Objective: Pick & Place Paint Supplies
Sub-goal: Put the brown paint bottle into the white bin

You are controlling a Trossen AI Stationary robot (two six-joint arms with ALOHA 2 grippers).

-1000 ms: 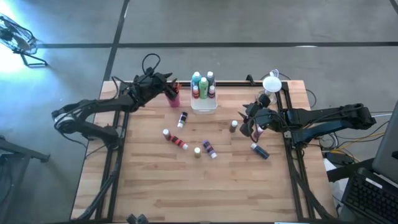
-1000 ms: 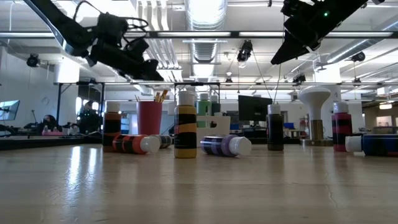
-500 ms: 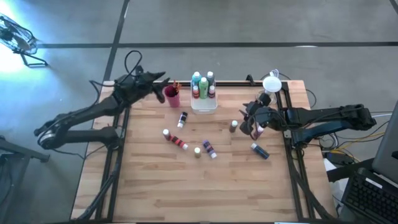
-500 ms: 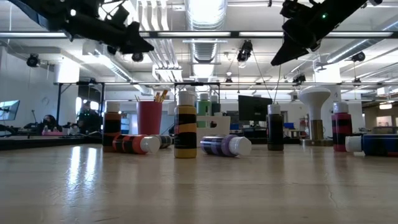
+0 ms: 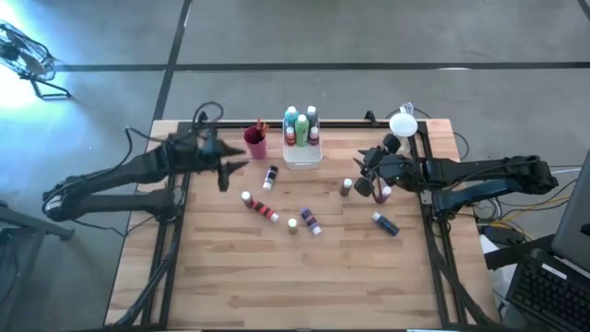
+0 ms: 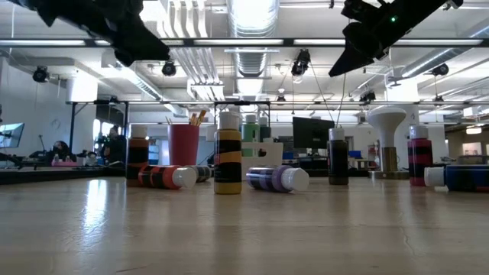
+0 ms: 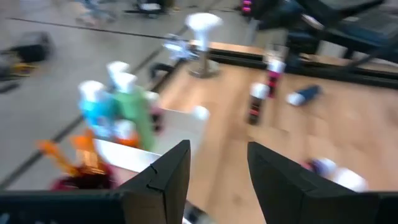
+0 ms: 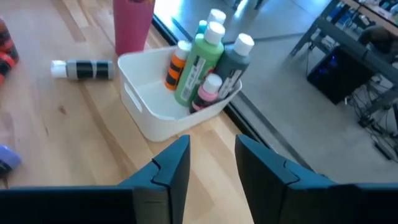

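Paint bottles lie scattered mid-counter (image 5: pixel 212 277), 5 more standing in the white tray (image 5: pixel 302 155). Right gripper (image 5: pixel 362 177), fingers parted and pinching nothing, hovers just beside an upright dark bottle (image 5: pixel 347 186). That bottle stands slightly ahead of the fingers, long axis vertical, so this arm is nearer. Left gripper (image 5: pixel 232 169), fingers spread and empty, hangs just short of the pink cup (image 5: pixel 255 144).

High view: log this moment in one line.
left gripper: open, empty, near magenta cup | right gripper: open, empty | tray: holds upright bottles
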